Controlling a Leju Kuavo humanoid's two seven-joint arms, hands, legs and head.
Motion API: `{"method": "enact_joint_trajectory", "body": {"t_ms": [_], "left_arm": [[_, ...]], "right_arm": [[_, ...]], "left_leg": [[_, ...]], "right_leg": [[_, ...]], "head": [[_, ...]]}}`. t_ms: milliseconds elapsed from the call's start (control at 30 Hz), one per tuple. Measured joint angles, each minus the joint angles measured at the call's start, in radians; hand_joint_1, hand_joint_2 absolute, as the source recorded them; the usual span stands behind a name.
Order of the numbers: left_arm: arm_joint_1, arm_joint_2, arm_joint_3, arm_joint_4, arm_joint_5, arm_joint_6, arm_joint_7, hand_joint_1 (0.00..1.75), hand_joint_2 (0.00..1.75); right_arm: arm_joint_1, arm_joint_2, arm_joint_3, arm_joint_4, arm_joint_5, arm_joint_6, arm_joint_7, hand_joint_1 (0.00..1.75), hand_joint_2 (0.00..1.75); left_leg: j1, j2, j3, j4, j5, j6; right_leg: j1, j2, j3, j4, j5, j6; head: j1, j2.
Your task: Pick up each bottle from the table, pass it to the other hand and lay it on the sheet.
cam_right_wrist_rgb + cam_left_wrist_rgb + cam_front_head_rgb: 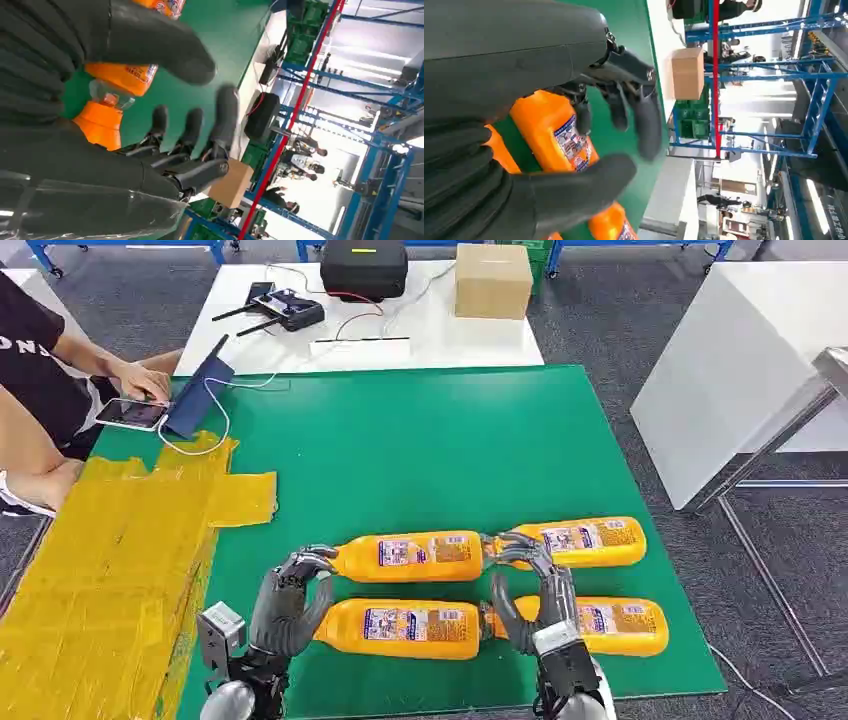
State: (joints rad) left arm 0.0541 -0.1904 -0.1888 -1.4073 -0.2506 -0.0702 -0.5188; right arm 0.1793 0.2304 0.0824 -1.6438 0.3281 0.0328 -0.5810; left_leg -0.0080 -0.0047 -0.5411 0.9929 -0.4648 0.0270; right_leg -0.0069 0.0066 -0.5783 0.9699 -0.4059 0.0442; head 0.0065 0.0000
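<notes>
Several orange bottles lie on the green table (420,450) in two rows, caps pointing left: far-left bottle (415,555), far-right bottle (590,542), near-left bottle (400,628), near-right bottle (615,627). My left hand (292,602) hovers at the cap ends of the two left bottles, fingers curled and holding nothing. My right hand (528,592) sits between the left and right pairs, fingers arched over the far-right bottle's neck, thumb by the near-right bottle's cap. In the right wrist view a clear cap (100,127) lies between thumb and fingers (222,112), ungripped. The yellow sheet (110,570) lies left.
A person (40,370) sits at the far left using a tablet (130,412). Behind the green table a white table carries a cardboard box (493,280), a black case (363,267) and a controller (288,310). Another white table (740,360) stands to the right.
</notes>
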Motion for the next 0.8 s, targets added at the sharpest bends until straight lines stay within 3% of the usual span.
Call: {"method": "enact_joint_trajectory", "body": {"t_ms": [100,167,233,433,467,500,533,800], "left_arm": [[0.000,0.000,0.000,0.000,-0.008,0.012,-0.010,1.75,1.75],[0.010,-0.017,0.005,-0.034,-0.069,0.143,-0.088,1.75,1.75],[0.010,-0.040,0.008,-0.091,-0.106,0.222,-0.084,1.75,1.75],[0.015,-0.069,0.012,-0.162,-0.120,0.236,-0.076,1.75,1.75],[0.015,-0.071,0.014,-0.167,-0.116,0.236,-0.078,1.71,1.75],[0.015,-0.074,0.015,-0.169,-0.115,0.236,-0.081,0.17,1.75],[0.015,-0.076,0.016,-0.170,-0.114,0.236,-0.082,0.00,1.75],[0.019,-0.087,0.028,-0.175,-0.102,0.238,-0.086,0.00,1.75]], "right_arm": [[0.000,0.000,0.000,0.000,-0.006,0.000,-0.008,1.75,1.75],[-0.006,0.020,0.015,-0.006,-0.012,-0.046,-0.071,1.75,1.75],[-0.035,0.059,0.068,-0.006,0.003,-0.123,-0.065,1.75,1.75],[-0.066,0.077,0.169,-0.006,-0.007,-0.189,-0.050,1.75,1.75],[-0.066,0.077,0.178,-0.006,-0.008,-0.191,-0.050,1.57,1.75],[-0.066,0.077,0.184,-0.006,-0.008,-0.194,-0.050,0.14,1.75],[-0.066,0.077,0.188,-0.006,-0.008,-0.195,-0.050,0.00,1.75],[-0.070,0.077,0.221,-0.006,0.020,-0.230,-0.044,0.00,1.75]], "left_leg": [[0.000,0.000,-0.001,0.000,0.000,0.000],[0.000,0.000,-0.002,0.000,0.000,0.000],[0.000,0.001,0.000,0.000,0.000,0.000],[0.001,0.000,0.000,0.000,0.000,-0.001],[0.001,0.000,0.000,0.000,0.000,-0.001],[0.001,0.000,0.000,0.000,0.000,-0.001],[0.001,0.000,0.000,0.000,0.000,-0.001],[0.001,-0.001,0.000,0.000,0.000,-0.001]], "right_leg": [[0.000,0.000,0.000,0.000,0.000,0.000],[0.000,0.000,-0.001,0.001,0.000,0.000],[0.000,0.001,-0.001,0.000,0.000,0.000],[0.001,-0.001,0.000,0.001,0.000,0.000],[0.000,-0.001,0.000,0.001,0.000,0.000],[0.000,0.000,0.000,0.001,0.000,0.000],[0.000,-0.001,0.000,0.001,0.000,0.000],[0.000,-0.001,0.000,0.001,0.000,0.000]], "head": [[0.000,0.000],[0.001,0.000],[0.000,0.000],[0.000,0.000],[0.000,0.000],[0.000,0.000],[0.000,0.000],[0.000,0.000]]}}
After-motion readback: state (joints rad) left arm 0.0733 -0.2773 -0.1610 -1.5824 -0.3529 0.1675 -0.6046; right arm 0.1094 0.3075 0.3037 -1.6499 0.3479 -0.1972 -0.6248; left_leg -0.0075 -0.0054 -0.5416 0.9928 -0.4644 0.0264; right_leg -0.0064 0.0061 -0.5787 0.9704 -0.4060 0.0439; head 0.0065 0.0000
